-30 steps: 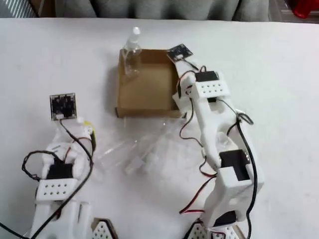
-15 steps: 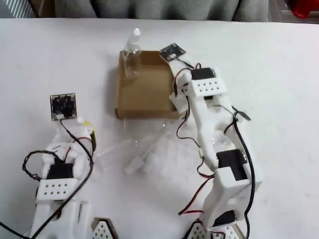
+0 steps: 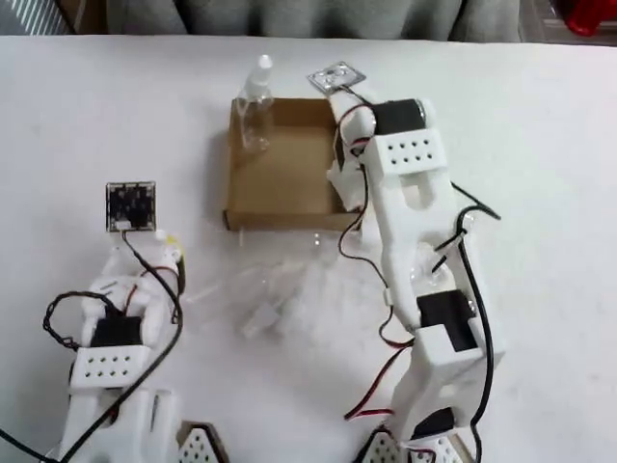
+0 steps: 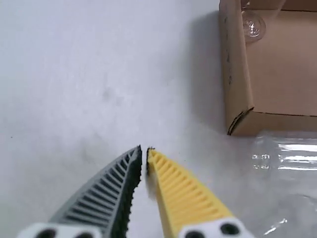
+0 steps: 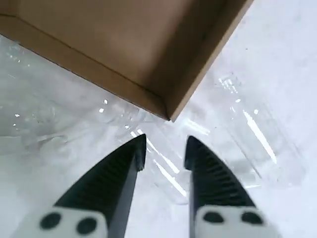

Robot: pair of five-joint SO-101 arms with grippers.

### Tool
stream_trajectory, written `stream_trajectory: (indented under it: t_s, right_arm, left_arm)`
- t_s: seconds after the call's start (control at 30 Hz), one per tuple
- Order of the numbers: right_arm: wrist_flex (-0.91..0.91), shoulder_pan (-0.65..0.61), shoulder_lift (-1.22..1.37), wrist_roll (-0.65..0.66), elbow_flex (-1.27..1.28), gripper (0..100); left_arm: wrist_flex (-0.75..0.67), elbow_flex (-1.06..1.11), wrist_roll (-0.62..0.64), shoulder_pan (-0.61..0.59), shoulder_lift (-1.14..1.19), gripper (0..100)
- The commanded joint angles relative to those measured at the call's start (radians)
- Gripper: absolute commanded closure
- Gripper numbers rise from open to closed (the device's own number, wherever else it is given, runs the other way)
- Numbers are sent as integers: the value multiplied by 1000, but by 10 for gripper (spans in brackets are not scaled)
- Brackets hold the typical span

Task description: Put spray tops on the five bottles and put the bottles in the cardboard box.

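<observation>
Here the right pincer (image 5: 166, 144), black fingers (image 5: 114, 173) parted, hangs over clear, glossy plastic bottles (image 5: 252, 139) lying just ahead of it, beside a square corner of the brown cardboard box (image 5: 124, 29). The left pincer (image 4: 144, 149), ribbed grey and yellow, is closed on nothing, the box beyond it.

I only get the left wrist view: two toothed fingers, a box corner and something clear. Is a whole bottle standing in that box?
Observer: Yes. The high view shows one bottle with a white spray top, upright in a far corner of the cardboard box.
Operator: Where is the other arm?
Observer: The right gripper hangs open just outside a near corner of the box, over loose bottles lying on the table.
Operator: How many lie out there?
Observer: I cannot count them. In the high view they overlap in one clear jumble in front of the box.
</observation>
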Motion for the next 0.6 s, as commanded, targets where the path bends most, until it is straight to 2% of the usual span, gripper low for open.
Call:
stream_trajectory:
  t_s: [0.0,0.23,0.57]
  right_arm:
    - [51,-1,-21,-15,-54,980]
    - [74,50,-45,-15,6,983]
    - [70,133,-297,-8,333,983]
  left_arm:
    - [-28,-8,-20,-2,-22,976]
    - [-28,-8,-21,-4,-22,976]
    - [-26,-15,-21,-38,-27,977]
